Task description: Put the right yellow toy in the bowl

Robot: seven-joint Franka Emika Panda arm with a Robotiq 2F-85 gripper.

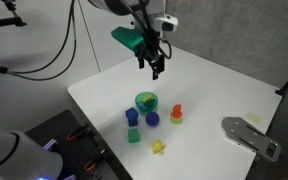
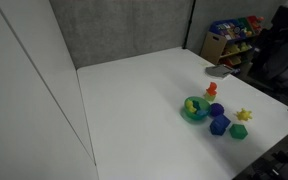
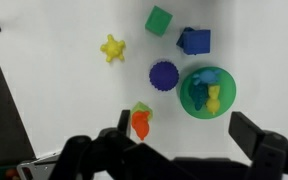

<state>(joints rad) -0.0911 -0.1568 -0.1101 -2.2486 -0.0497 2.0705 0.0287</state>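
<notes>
The right yellow toy, a small star-like shape, lies on the white table near its front edge, apart from the other toys. It also shows in the other exterior view and in the wrist view. The green bowl holds another yellow toy and a blue piece. My gripper hangs high above the table behind the bowl. In the wrist view it is open and empty, well clear of the toys.
Around the bowl are a red-and-orange toy, a round purple-blue toy, a blue cube and a green cube. A grey metal piece lies at the table's edge. A shelf with packets stands beyond the table.
</notes>
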